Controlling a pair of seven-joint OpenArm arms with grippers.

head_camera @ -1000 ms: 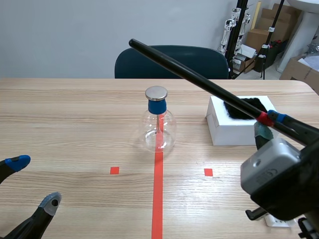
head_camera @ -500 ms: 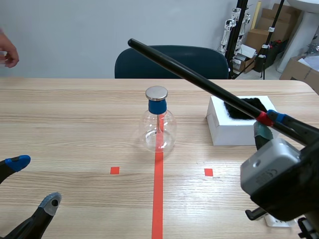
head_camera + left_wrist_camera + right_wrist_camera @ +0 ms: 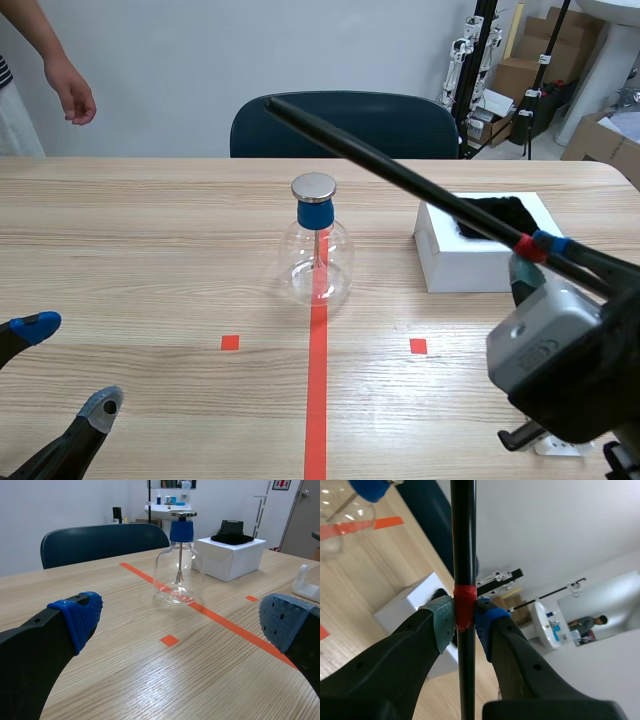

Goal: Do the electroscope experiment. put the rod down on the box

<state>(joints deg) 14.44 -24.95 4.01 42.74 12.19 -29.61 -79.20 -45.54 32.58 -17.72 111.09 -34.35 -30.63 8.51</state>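
My right gripper [image 3: 465, 622] is clamped on the rod [image 3: 400, 175] at its red band. The rod slants up across the white box [image 3: 480, 268], its far end high above the electroscope flask [image 3: 318, 255], while my left gripper [image 3: 182, 620] sits low on my side of the table, fingers spread and holding nothing. I judge I should level the rod and lower it along the box top by the black cloth [image 3: 495, 213], swinging the long end clear of the flask, and part the fingers only once the box carries the rod's weight.

A dark blue chair [image 3: 265, 135] stands behind the wooden table [image 3: 150, 240], a person's hand [image 3: 72, 100] hanging beyond its far-left edge.
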